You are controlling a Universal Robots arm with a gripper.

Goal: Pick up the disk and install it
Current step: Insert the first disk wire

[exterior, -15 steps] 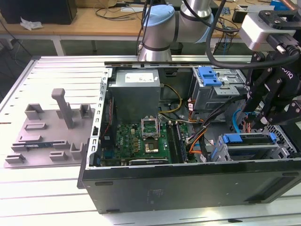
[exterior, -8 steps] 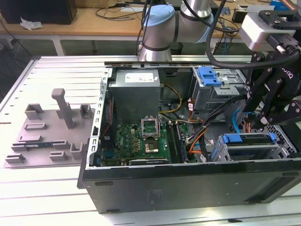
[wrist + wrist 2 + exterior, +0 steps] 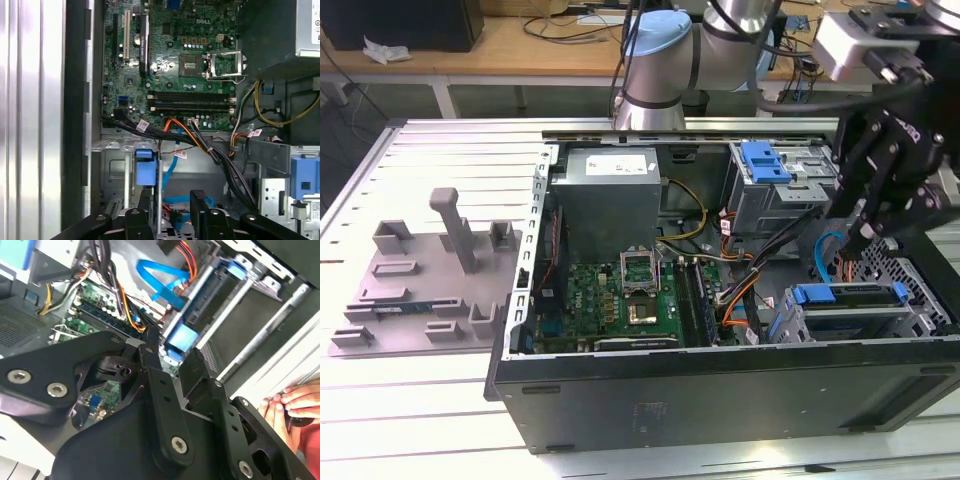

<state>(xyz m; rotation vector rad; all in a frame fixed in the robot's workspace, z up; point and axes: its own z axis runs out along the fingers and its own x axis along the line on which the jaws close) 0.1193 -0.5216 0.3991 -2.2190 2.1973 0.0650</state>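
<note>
The disk, edged by its blue carrier rail, is seen lying in the drive cage at a corner of the open computer case, just below the pincer. The pincer is positioned over it. In the second wrist view its fingers are spread moderately apart, with nothing gripped between them. The rail's blue tab is seen just beyond the tips, and whether it is touched cannot be told. The motherboard is set farther from the pincer, past a bundle of cables. The case is carried by the counter. A person's hand is seen outside the case wall.
</note>
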